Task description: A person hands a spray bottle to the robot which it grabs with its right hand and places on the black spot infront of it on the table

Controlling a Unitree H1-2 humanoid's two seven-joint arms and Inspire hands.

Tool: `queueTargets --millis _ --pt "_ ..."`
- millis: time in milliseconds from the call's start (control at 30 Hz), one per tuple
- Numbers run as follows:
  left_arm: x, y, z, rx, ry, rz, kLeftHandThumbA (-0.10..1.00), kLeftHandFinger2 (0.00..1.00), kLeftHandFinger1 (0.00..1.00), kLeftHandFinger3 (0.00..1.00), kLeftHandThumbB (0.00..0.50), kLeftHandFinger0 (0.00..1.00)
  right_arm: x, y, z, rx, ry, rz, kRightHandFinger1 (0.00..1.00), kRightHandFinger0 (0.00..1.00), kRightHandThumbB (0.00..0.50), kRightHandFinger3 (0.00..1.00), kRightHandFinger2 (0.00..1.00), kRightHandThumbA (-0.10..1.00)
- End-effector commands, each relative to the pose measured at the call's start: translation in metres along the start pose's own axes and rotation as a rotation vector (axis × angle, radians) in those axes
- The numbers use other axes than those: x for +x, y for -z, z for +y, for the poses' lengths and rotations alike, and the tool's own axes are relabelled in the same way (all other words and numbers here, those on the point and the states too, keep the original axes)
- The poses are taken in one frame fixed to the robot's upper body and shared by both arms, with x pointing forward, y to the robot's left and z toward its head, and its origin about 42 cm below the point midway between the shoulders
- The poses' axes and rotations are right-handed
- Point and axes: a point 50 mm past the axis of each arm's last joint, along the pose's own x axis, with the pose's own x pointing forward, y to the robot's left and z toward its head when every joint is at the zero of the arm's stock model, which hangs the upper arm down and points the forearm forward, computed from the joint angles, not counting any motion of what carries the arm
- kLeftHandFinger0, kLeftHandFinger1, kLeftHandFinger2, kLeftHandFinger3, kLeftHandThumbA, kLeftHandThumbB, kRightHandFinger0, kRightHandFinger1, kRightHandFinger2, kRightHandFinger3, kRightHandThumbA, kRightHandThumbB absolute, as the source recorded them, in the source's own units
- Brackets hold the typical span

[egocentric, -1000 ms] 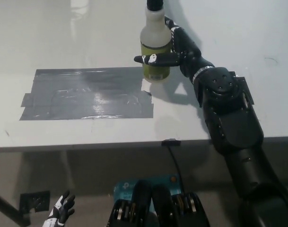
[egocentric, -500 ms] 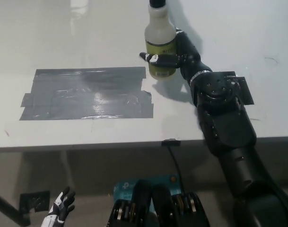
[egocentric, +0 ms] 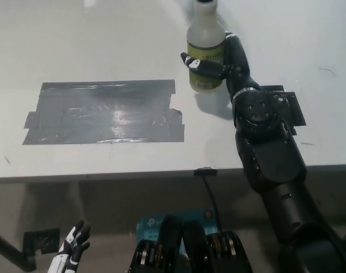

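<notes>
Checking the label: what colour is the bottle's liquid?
Yellow-green, in the bottle held by the right hand; head view.

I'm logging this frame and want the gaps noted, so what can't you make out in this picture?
- Spray bottle, head view: its nozzle is cut off by the top edge.
- Bottle label: too blurred to read, partly covered by the right hand.
- Whether the bottle's base touches the table: cannot tell.
- Left hand, lower left: small, cut off by the bottom edge.
</notes>
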Motion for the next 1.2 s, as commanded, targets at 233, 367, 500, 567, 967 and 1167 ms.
queueTargets --millis 233,367,500,567,967,1167 --pt "0.002 -0.009 0.005 0.001 -0.002 -0.054 0.93 1.00 1.00 1.00 0.197 1.00 0.005 -0.039 -0.059 -0.040 0.232 -0.228 0.52 0.14 0.202 0.63 0.80 -0.08" --pt "0.002 -0.009 0.004 0.005 -0.002 -0.057 0.94 1.00 1.00 1.00 0.196 1.00 0.007 -0.025 -0.079 -0.035 0.268 -0.212 0.43 0.11 0.202 0.61 0.68 -0.06" --pt "0.001 -0.007 0.003 0.001 -0.002 -0.053 0.94 1.00 1.00 1.00 0.195 1.00 0.009 -0.003 -0.106 -0.071 0.336 -0.166 0.27 0.04 0.233 0.51 0.51 0.03" --pt "0.000 -0.007 0.003 -0.001 -0.002 -0.049 0.94 1.00 1.00 1.00 0.192 1.00 0.009 0.004 -0.114 -0.069 0.351 -0.169 0.29 0.01 0.227 0.55 0.58 0.02" --pt "0.000 -0.006 0.001 -0.012 -0.008 -0.045 0.93 1.00 1.00 1.00 0.202 1.00 0.010 0.035 -0.119 -0.021 0.414 -0.118 0.00 0.00 0.240 0.29 0.27 0.05" --pt "0.002 -0.008 0.001 -0.011 -0.004 -0.056 0.94 1.00 1.00 1.00 0.209 1.00 0.009 0.039 -0.101 0.007 0.389 -0.129 0.00 0.00 0.229 0.31 0.32 0.10"
